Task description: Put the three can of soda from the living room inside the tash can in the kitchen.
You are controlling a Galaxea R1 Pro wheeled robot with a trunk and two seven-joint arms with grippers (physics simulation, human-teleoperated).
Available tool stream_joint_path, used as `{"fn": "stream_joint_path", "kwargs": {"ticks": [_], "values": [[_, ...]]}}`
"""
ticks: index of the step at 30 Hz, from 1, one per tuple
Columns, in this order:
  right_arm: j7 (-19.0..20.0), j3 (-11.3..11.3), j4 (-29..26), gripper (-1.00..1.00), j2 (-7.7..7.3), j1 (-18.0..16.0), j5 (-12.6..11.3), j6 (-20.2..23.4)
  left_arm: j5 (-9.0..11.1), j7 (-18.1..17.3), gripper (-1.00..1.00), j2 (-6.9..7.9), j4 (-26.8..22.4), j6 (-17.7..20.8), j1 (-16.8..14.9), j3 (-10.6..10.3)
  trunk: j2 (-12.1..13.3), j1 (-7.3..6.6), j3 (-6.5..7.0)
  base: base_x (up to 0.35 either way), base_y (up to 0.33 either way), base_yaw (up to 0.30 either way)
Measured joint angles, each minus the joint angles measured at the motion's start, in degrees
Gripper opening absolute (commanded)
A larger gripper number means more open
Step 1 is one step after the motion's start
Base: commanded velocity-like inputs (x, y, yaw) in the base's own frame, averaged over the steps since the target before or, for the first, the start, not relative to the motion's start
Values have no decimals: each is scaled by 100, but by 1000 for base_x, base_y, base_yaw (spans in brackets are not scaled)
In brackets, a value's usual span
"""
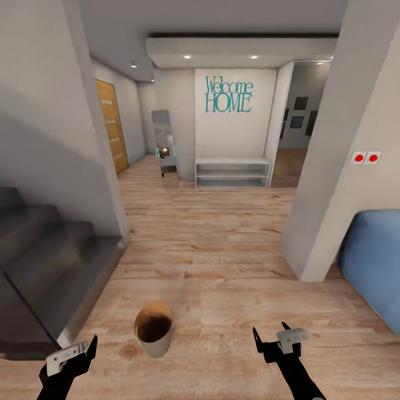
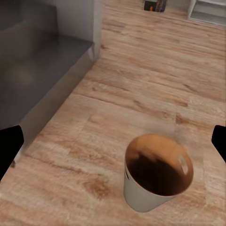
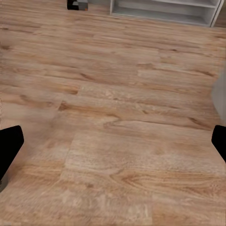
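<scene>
Two grippers, left (image 1: 78, 350) and right (image 1: 272, 336), are hovering with jaws spread apart and empty over the wood plank floor (image 1: 211, 266), flanking the upright trash can (image 1: 154, 329).

Bare floor (image 1: 211, 233) lay open through the frame's middle. Stairs (image 1: 50, 261) blocked the left, a pillar (image 1: 333, 183) and sofa (image 1: 375, 261) the right; the bin (image 1: 154, 329) stood lower centre.

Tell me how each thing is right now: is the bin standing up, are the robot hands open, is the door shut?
Trash can: upright on the wood floor, nothing visible inside.
Left gripper: open, holding nothing.
Right gripper: open, holding nothing.
Wooden door: shut, as far as the angle shows.
White shelf: looks bare.
</scene>
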Motion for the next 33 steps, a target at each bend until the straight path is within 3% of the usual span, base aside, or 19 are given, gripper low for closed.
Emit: {"fn": "stream_joint_path", "kwargs": {"ticks": [33], "values": [[-9,25,97,100,4,0,9,-8,-3,0,100,-1,0,-6,0,0,0,0,0,160,0,201]]}}
